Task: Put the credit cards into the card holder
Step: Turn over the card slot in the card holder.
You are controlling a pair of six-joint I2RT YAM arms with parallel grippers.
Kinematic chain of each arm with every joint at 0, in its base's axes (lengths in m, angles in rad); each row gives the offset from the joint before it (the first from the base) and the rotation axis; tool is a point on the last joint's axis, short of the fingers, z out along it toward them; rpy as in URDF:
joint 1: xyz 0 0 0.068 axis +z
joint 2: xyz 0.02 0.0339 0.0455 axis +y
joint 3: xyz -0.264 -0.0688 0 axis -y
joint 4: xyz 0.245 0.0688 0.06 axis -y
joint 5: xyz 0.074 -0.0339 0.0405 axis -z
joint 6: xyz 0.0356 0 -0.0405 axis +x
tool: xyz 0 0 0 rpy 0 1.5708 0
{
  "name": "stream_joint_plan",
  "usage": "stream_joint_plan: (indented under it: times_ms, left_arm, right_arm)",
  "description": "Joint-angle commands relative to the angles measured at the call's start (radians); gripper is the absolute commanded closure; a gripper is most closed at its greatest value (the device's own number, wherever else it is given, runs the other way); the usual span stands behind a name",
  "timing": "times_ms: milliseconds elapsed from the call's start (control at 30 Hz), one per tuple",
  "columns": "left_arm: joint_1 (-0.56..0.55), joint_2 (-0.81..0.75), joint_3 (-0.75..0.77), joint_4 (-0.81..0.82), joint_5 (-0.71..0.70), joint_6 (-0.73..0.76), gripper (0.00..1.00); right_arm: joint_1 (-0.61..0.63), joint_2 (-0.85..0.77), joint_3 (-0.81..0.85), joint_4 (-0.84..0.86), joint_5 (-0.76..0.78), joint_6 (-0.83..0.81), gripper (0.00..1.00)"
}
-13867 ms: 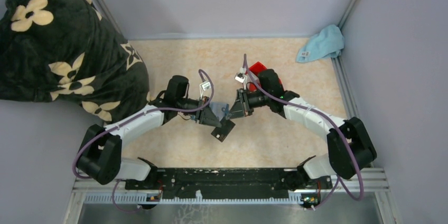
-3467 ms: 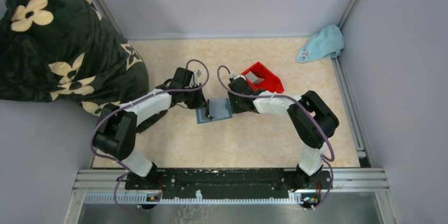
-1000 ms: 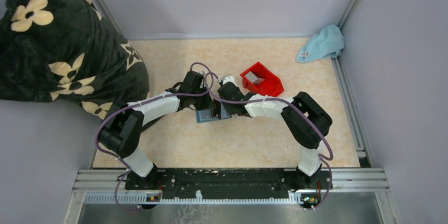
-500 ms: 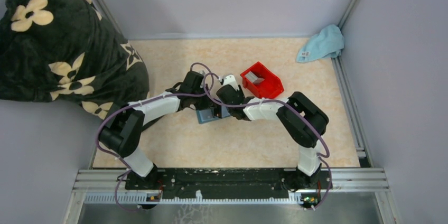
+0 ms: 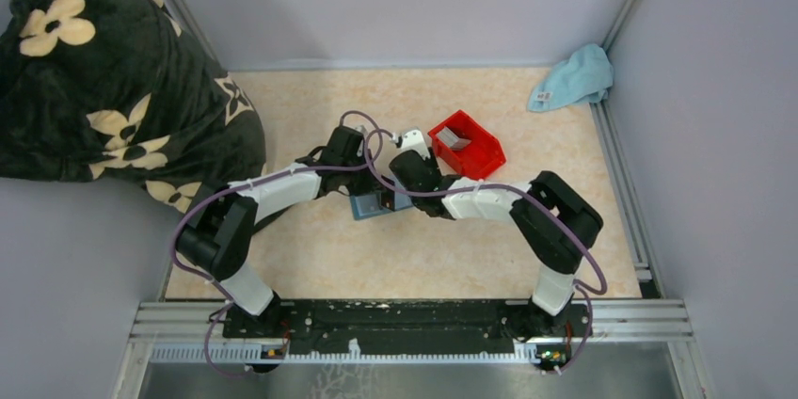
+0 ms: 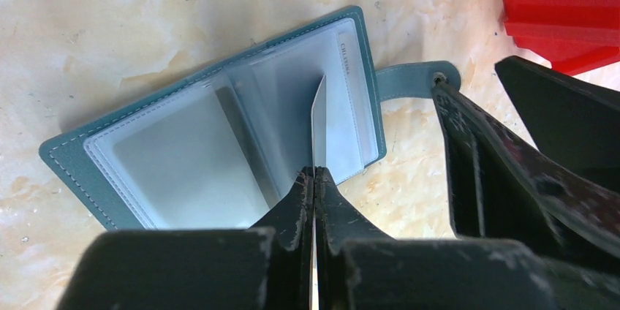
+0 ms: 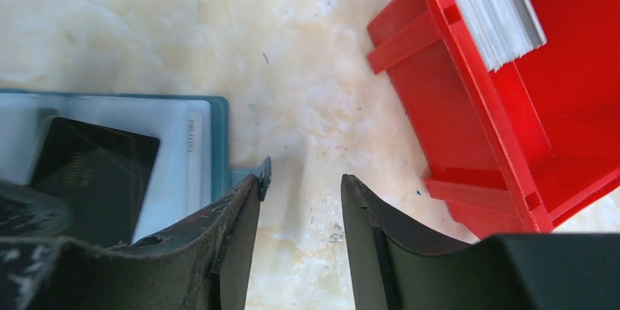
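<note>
Left claw (image 6: 314, 171) is pinched tight on one card (image 6: 319, 126), edge down, right over the open card holder (image 6: 183, 149) lying flat on the surface (image 7: 183, 25). Angled that way, I'd say, to slide into a clear sleeve. Right claw (image 7: 300, 186), jaws apart and gripping nothing, has one finger down by the holder's snap strap (image 6: 413, 80), still moving and starting to close. The other credit cards (image 7: 493, 10) wait stacked in the red bin (image 7: 585, 127) just beside.
</note>
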Motion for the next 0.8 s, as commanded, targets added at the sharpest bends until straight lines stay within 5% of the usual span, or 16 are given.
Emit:
stream_joint_plan:
  times_ms: [0, 100, 367, 767]
  left_arm:
    - [-0.011, 0.022, 0.038, -0.016, -0.008, 0.007, 1.00]
    - [-0.015, 0.028, 0.047, -0.015, -0.003, 0.008, 1.00]
    - [-0.017, 0.038, 0.057, -0.015, 0.000, 0.013, 1.00]
    - [-0.023, 0.040, 0.053, -0.008, 0.001, 0.005, 1.00]
  right_arm:
    - [0.033, -0.090, 0.038, 0.054, -0.032, -0.039, 0.55]
    - [0.044, -0.087, 0.056, 0.059, -0.086, -0.039, 0.60]
    - [0.077, -0.022, 0.092, 0.066, -0.181, -0.016, 0.99]
    - [0.081, 0.053, 0.106, 0.053, -0.257, 0.049, 1.00]
